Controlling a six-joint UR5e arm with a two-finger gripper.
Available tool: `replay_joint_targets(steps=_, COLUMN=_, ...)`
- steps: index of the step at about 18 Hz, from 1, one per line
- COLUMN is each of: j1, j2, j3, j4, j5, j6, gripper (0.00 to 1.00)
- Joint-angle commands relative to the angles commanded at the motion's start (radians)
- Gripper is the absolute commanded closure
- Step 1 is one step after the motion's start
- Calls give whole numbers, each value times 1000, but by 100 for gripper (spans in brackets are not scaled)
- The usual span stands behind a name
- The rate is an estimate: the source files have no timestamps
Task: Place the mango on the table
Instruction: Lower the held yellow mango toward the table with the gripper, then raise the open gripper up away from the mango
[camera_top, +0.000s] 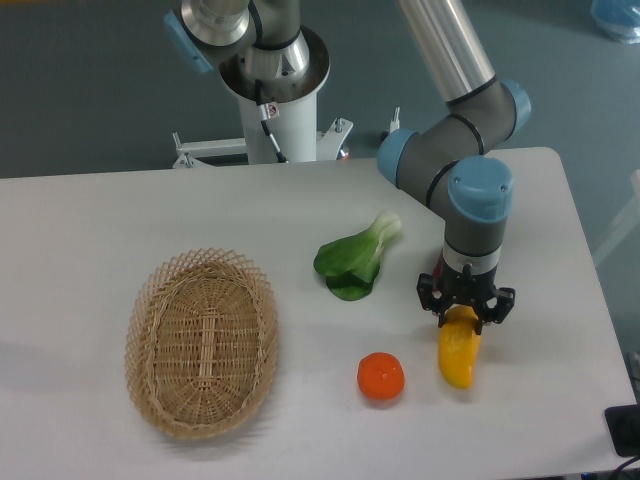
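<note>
One gripper (466, 313) pointing straight down, fingers on top end of mango (458, 356). Mango lying on table (90, 215), near right side, lower end pointing twd front edge. Orange fruit (381, 376) sitting just left of it. Green veg (356, 260) lying further back. Wicker basket (202, 343) sitting at left, well apart.

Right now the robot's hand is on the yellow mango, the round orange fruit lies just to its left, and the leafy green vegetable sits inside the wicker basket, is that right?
Not quite. The camera view shows the leafy green vegetable lying on the white table, well right of the wicker basket, which holds nothing. The rest stands: the hand is on the yellow mango, and the round orange fruit lies just left of it.
</note>
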Motion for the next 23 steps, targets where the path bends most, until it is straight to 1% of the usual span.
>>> replay_joint_targets(steps=1, j1=0, j2=0, j3=2, j4=0, j5=0, j6=3, gripper=34)
replay_joint_targets(steps=2, j1=0, j2=0, j3=2, j4=0, j5=2, j6=6, gripper=28)
replay_joint_targets(steps=4, j1=0, j2=0, j3=5, j4=2, j5=2, j6=9, gripper=4)
replay_joint_targets(steps=5, j1=0, j2=0, j3=8, j4=2, j5=3, j6=8, gripper=0)
replay_joint_targets(steps=9, j1=0, j2=12, j3=9, j4=2, j5=5, j6=5, gripper=0)
replay_joint_targets(steps=12, j1=2, j2=24, j3=29, j4=-5, j5=6, j6=12, gripper=0)
replay_joint_targets(steps=23, j1=9, j2=44, j3=34, j4=-6, j5=8, j6=18, gripper=0)
